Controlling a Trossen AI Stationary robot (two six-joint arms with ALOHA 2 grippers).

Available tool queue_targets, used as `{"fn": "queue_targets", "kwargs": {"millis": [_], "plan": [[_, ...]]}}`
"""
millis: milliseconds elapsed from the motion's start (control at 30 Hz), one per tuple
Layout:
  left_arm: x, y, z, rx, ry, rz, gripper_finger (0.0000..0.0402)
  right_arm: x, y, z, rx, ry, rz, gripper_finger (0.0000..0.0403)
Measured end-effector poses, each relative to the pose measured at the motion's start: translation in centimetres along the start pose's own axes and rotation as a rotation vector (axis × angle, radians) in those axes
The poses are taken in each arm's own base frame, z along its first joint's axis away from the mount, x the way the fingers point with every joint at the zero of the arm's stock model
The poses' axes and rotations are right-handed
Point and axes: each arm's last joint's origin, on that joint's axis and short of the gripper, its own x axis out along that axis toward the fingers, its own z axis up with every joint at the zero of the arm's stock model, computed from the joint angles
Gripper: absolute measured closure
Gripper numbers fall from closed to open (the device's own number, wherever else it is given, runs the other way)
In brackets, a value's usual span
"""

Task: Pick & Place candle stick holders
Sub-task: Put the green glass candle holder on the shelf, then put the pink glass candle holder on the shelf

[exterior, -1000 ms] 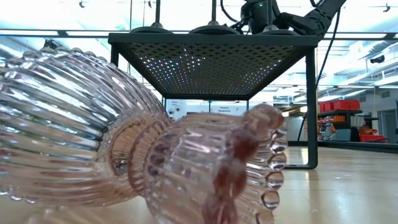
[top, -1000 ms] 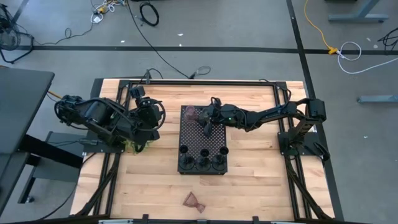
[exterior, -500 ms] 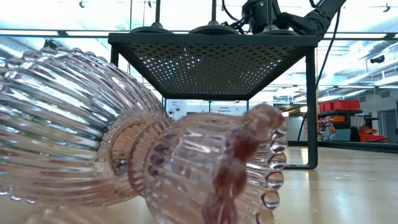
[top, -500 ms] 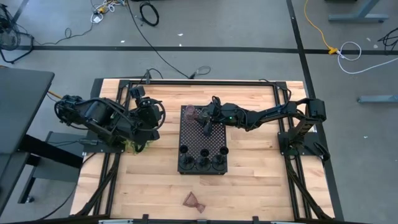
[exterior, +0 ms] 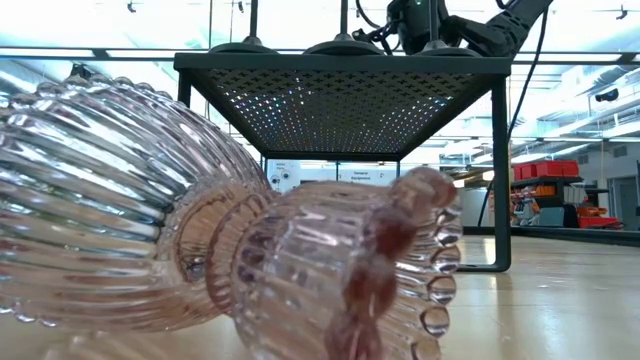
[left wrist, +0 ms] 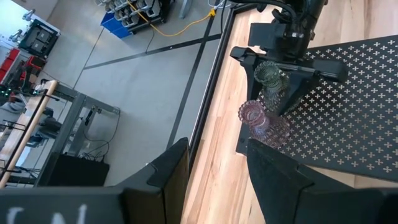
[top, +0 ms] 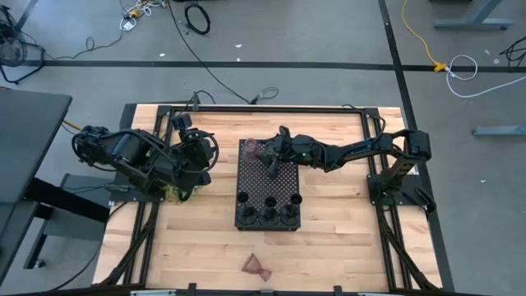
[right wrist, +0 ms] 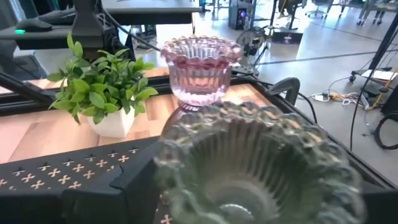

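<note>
Found the right hand [top: 269,158] reaching in from the right of the high frame to the upper-left part of the black perforated tray [top: 283,177], pinching a greenish cup [right wrist: 255,155] between its fingers. Judged a hold from the wrist view, where the cup fills the gap between both dark fingers. Noted the cup's long axis upright, mouth up. Located a pink cup [top: 252,148] on the tray's upper-left corner, also upright, just beside the held cup and on its far side from the arm — the relation that governs the coming set-down, since little room shows between the two. Unable to confirm whether the greenish cup's base rests on the tray or hangs just above it; hidden by the hand in the high view and by the cup's own bowl in the wrist view. Recorded the left hand [left wrist: 217,168] parked at the left of the high frame, fingers spread and empty, farther from both cups than the right. Counted three black stick holders [top: 269,201] standing along the tray's lower edge. Found a third, pinkish cup [top: 256,265] lying on its side on the surface [top: 345,238] at lower centre — blocking most of the low view. Noted a leafy plant [right wrist: 99,87] beyond the pink cup.
</note>
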Motion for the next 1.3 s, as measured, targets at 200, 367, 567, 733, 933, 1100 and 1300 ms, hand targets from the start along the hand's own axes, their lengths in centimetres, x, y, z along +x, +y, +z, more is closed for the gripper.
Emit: {"fn": "queue_targets", "kwargs": {"millis": [200, 367, 567, 733, 933, 1100, 1300], "plan": [[0.0, 0.0, 0.0, 0.000, 0.000, 0.000, 0.0236, 0.0, -0.2, 0.0, -0.008, 0.003, -0.005, 0.0104], [0.0, 0.0, 0.0, 0.000, 0.000, -0.001, 0.0236, 0.1, -0.6, 0.0, -0.006, 0.002, -0.016, 0.0078], [0.0, 0.0, 0.0, -0.001, 0.004, -0.017, 0.0236, -0.2, -1.0, 0.6, -0.001, -0.015, -0.026, 0.0064], [0.0, -0.1, 0.0, -0.001, 0.006, -0.025, 0.0236, -0.9, -1.0, 1.8, -0.006, -0.055, -0.020, 0.0064], [0.0, -0.1, 0.0, -0.001, 0.006, -0.025, 0.0236, -1.6, -1.0, 2.8, 0.000, -0.082, 0.003, 0.0064], [0.0, -0.1, 0.0, -0.001, 0.005, -0.025, 0.0236, -2.6, -1.0, 4.1, -0.005, -0.123, 0.004, 0.0064], [0.0, -0.1, 0.0, -0.003, 0.008, -0.036, 0.0236, -4.5, -0.4, 6.3, -0.001, -0.193, 0.030, 0.0064]]}}
